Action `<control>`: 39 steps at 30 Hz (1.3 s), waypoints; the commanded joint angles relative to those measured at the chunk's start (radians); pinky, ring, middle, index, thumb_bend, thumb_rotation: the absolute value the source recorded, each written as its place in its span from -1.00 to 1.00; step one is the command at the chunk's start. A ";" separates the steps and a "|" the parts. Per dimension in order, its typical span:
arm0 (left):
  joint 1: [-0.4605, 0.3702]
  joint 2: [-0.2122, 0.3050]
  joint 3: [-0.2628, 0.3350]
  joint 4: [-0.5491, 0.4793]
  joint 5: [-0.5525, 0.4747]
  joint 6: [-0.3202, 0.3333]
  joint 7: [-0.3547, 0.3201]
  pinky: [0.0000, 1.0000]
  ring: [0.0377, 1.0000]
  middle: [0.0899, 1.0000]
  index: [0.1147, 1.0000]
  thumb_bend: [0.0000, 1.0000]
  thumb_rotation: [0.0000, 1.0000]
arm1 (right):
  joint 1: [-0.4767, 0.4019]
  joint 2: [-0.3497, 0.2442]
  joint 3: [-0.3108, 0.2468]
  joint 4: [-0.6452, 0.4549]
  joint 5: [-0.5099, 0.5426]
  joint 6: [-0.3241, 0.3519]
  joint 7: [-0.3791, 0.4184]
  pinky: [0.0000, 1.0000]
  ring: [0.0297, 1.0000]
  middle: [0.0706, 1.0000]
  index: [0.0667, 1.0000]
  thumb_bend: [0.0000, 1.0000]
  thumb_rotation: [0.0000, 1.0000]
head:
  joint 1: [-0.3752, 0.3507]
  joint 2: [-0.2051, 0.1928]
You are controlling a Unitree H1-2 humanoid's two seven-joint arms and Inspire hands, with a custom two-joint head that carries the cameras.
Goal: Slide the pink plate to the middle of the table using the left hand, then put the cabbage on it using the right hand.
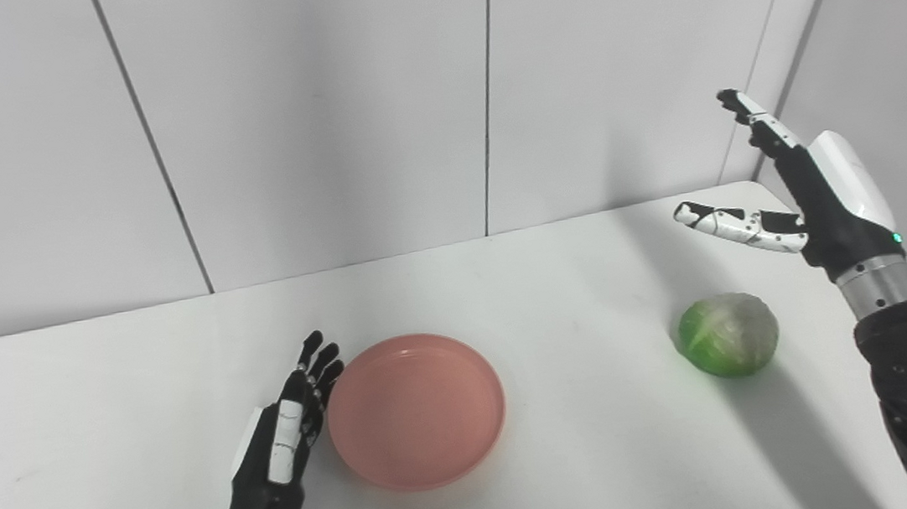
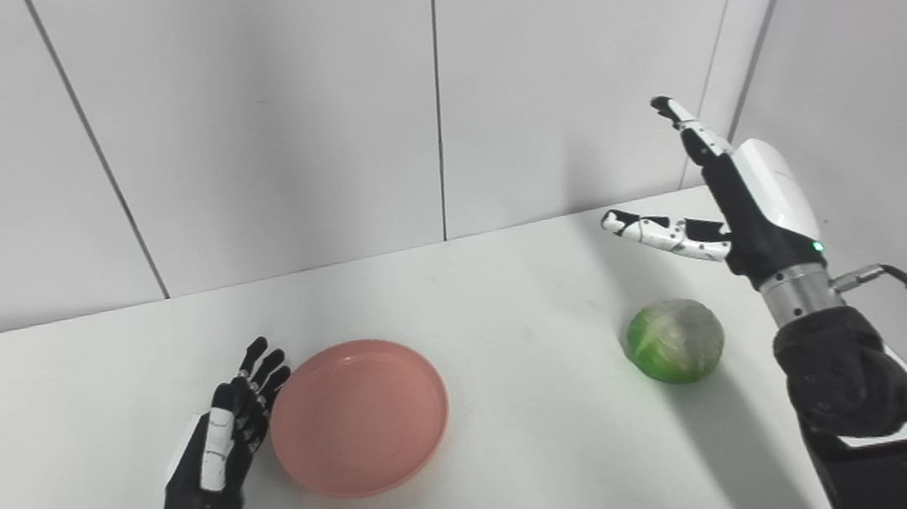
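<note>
Now, what we see, working outward from each robot hand:
Left robot hand (image 1: 283, 441): we find it low on the surface (image 1: 97, 393), fingers straight and together, edge-on beside the pink plate (image 1: 417, 410); it is released and grasps nothing.
Contact: its fingertips lie at the plate's left rim, touching or just beside it; we cannot tell which.
Pink plate: round and shallow, resting flat with its open side up, left of the surface's centre.
Right robot hand (image 1: 801, 193): raised above the surface near the far right corner, fingers spread apart, thumb pointing left; it is released.
Cabbage (image 1: 729, 335): on the surface below and nearer than our right robot hand, apart from it, well apart from the plate.
Cabbage axis: roughly round, slightly wider left to right.
</note>
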 commanded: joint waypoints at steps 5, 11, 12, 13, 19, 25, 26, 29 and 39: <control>0.012 0.078 0.054 0.120 -0.019 -0.007 -0.018 0.96 0.90 0.92 0.90 0.81 1.00 | 0.048 -0.073 -0.037 -0.044 -0.022 0.099 0.037 0.69 0.82 0.82 0.84 0.99 0.21 | -0.023 0.003; 0.008 0.094 0.071 0.117 -0.040 0.017 -0.038 0.90 0.89 0.91 0.90 0.86 0.97 | 0.085 -0.075 -0.036 -0.032 -0.011 0.128 0.049 0.63 0.82 0.86 0.87 1.00 0.13 | -0.041 0.011; 0.010 0.095 0.073 0.112 -0.042 0.025 -0.041 0.92 0.90 0.92 0.90 0.87 0.97 | 0.089 -0.077 -0.037 -0.029 -0.005 0.123 0.050 0.61 0.79 0.84 0.86 1.00 0.09 | -0.041 0.011; 0.011 0.098 0.074 0.108 -0.040 0.027 -0.043 0.92 0.91 0.92 0.91 0.87 0.97 | 0.093 -0.080 -0.036 -0.025 0.001 0.119 0.055 0.60 0.78 0.83 0.86 1.00 0.07 | -0.047 0.011; 0.009 0.110 0.074 0.123 -0.035 0.012 -0.049 0.91 0.89 0.91 0.91 0.87 1.00 | 0.105 -0.098 -0.019 0.002 -0.001 0.147 0.087 0.65 0.78 0.82 0.84 1.00 -0.04 | -0.063 0.020; 0.013 0.116 0.076 0.116 -0.045 0.022 -0.064 0.91 0.89 0.91 0.91 0.83 0.97 | 0.079 -0.096 0.025 0.076 0.006 0.161 0.107 0.71 0.84 0.85 0.86 1.00 0.05 | -0.065 0.029; 0.013 0.117 0.076 0.116 -0.043 0.024 -0.065 0.91 0.89 0.91 0.91 0.83 0.97 | 0.075 -0.095 0.030 0.087 0.014 0.159 0.111 0.72 0.84 0.85 0.86 1.00 0.05 | -0.064 0.030; 0.014 0.118 0.076 0.115 -0.042 0.029 -0.068 0.92 0.89 0.91 0.91 0.84 0.97 | 0.059 -0.092 0.046 0.128 0.030 0.144 0.114 0.71 0.84 0.85 0.85 1.00 0.02 | -0.062 0.032; 0.011 0.118 0.075 0.128 -0.041 0.023 -0.075 0.93 0.90 0.91 0.91 0.85 0.97 | 0.030 -0.107 0.098 0.189 0.040 0.147 0.132 0.73 0.88 0.90 0.87 1.00 0.01 | -0.059 0.042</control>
